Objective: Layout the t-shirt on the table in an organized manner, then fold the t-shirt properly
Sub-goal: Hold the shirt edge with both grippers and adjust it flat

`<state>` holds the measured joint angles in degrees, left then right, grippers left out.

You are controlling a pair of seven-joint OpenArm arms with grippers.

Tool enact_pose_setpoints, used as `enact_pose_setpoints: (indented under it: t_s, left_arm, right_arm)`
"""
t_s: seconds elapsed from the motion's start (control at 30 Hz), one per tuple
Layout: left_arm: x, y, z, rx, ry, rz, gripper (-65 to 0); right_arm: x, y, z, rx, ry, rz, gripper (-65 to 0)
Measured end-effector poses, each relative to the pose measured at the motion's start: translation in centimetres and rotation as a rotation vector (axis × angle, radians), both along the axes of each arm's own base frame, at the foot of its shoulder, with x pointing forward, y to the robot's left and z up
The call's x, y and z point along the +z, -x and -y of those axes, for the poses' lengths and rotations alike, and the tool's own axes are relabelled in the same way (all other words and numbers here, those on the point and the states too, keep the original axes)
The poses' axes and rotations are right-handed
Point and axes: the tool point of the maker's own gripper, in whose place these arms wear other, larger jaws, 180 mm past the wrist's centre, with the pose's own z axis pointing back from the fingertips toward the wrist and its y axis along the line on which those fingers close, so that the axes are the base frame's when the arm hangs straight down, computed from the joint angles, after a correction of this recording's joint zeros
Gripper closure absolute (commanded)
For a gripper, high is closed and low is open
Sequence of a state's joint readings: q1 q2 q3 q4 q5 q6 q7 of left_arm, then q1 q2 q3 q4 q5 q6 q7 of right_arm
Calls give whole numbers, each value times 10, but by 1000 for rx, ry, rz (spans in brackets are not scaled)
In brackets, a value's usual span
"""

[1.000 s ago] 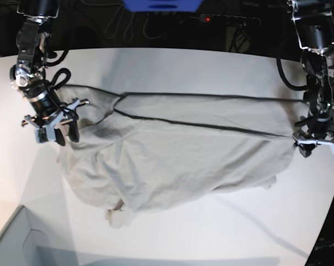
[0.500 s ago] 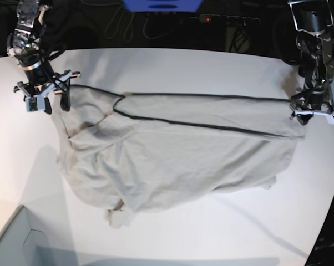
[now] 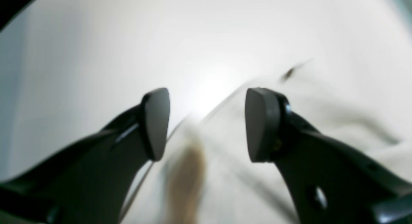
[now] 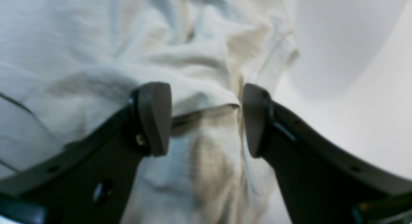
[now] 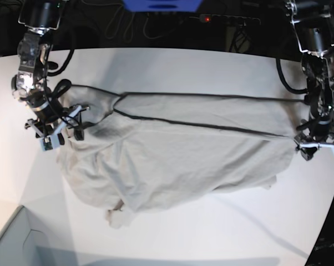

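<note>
The light grey-beige t-shirt (image 5: pixel 172 149) lies spread and wrinkled across the white table (image 5: pixel 211 233), bunched at its near left end. My right gripper (image 5: pixel 57 128) is open over the shirt's left end. In the right wrist view the right gripper (image 4: pixel 206 121) straddles a raised fold of the t-shirt (image 4: pixel 199 88), apart from it. My left gripper (image 5: pixel 320 145) is open at the shirt's right edge. In the blurred left wrist view the left gripper (image 3: pixel 207 124) has the t-shirt's hem (image 3: pixel 231 146) between its open jaws, with bare table (image 3: pixel 96 56) beyond.
A pale open box (image 5: pixel 11 238) stands at the near left corner. Black cables and a power strip with a red light (image 5: pixel 208 19) lie behind the table's curved far edge. A blue object (image 5: pixel 161 4) is at the top.
Half a second ago both grippers were farther back along the shirt's ends. Both have now come forward to about where they were one second ago. The shirt lies as before.
</note>
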<state>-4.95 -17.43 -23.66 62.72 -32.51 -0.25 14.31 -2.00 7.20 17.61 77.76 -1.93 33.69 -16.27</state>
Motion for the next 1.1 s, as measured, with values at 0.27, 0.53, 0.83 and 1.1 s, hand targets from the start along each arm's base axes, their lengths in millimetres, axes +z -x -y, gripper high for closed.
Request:
enact_pose_setpoints:
  t_s: [0.27,0.53,0.83,1.1]
  left_arm:
    - [-34,-20,22,-51,39,-95,-360]
    - [-55,-9,16,-20,57,-157,-358]
    - [-66,-2,11,-3,61,-173,-355]
    - [-72,7,8,7,58,-186,-42]
  right_arm:
    - [-13,-22,15,-10,2,-62,-360]
    - [-28,-16,-17,74,-6,-107,-360]
    - [-27,-18,-17,76,-5,-103,-360]
    - [-27,-18,-16,76,-2,-103,-359]
